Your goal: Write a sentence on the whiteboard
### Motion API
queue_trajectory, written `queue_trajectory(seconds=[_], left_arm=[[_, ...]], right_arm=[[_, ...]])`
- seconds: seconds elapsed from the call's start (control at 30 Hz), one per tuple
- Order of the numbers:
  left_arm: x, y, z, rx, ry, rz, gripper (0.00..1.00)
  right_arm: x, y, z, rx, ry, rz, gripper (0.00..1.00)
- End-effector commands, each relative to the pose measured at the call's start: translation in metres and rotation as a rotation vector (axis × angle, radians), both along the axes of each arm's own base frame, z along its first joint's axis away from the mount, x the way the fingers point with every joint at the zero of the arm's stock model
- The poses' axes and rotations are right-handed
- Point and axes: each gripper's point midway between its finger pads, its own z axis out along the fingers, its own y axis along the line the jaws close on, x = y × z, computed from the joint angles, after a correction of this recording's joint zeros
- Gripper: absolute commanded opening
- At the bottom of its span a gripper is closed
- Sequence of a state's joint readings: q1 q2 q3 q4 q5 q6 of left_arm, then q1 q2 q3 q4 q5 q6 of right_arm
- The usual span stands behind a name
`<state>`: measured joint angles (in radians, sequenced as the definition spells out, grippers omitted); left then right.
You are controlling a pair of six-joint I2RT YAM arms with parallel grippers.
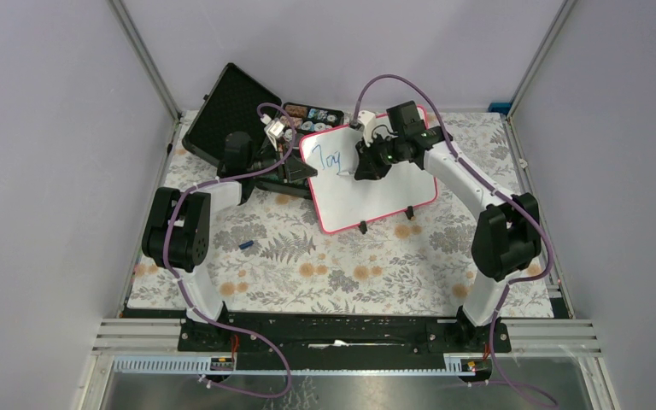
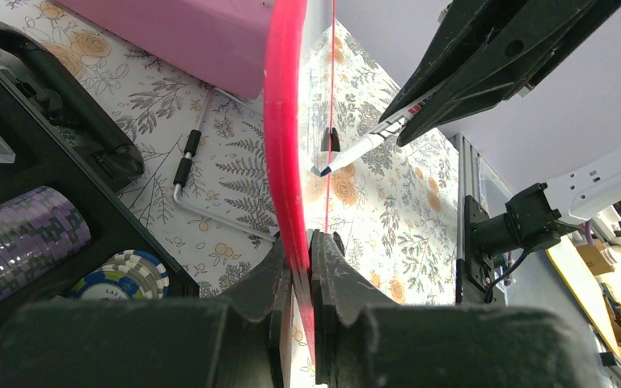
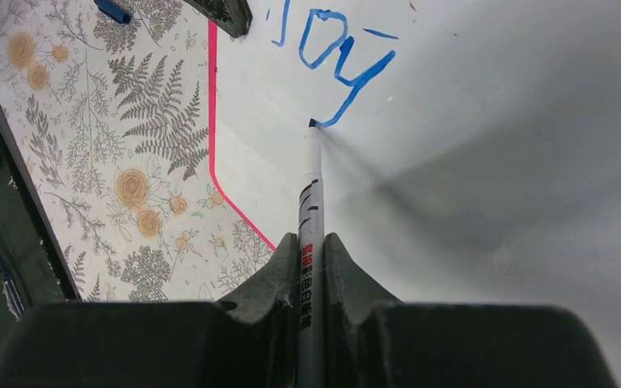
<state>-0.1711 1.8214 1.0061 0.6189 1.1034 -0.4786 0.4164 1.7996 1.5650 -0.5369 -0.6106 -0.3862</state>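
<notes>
The whiteboard (image 1: 384, 184), white with a pink-red frame, leans tilted at the back middle of the mat; blue letters "Joy" (image 1: 331, 160) are on its upper left. My left gripper (image 1: 297, 147) is shut on the board's left edge, and the red frame (image 2: 285, 153) runs up from between its jaws. My right gripper (image 1: 366, 167) is shut on a white marker (image 3: 310, 242). The marker's blue tip (image 3: 313, 124) touches the board at the tail end of the "y" (image 3: 354, 81). Seen from the left wrist, that marker (image 2: 354, 152) points at the board face.
An open black case (image 1: 248, 128) with poker chips (image 2: 129, 275) stands behind the left arm, beside the board. A blue cap (image 1: 246, 246) lies on the floral mat in front of the left arm. The board's two black feet (image 1: 363, 227) rest on the mat.
</notes>
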Motion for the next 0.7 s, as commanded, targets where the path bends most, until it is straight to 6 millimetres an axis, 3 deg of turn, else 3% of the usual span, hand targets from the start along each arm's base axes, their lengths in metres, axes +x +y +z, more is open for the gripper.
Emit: queue_trajectory(seconds=[0.0, 0.2, 0.43, 0.67], left_arm=[[-0.002, -0.007, -0.002, 0.024, -0.092, -0.045, 0.00], [-0.003, -0.007, -0.002, 0.025, -0.091, -0.046, 0.00], [-0.001, -0.007, -0.001, 0.028, -0.093, -0.044, 0.00], [0.001, -0.006, -0.001, 0.048, -0.091, -0.044, 0.02]], right_arm=[[0.001, 0.008, 0.010, -0.007, -0.058, 0.012, 0.00], [0.007, 0.018, 0.022, 0.009, -0.080, 0.016, 0.00], [-0.001, 0.027, 0.057, 0.090, -0.091, 0.034, 0.00], [-0.005, 0.013, 0.072, 0.101, -0.112, 0.016, 0.00]])
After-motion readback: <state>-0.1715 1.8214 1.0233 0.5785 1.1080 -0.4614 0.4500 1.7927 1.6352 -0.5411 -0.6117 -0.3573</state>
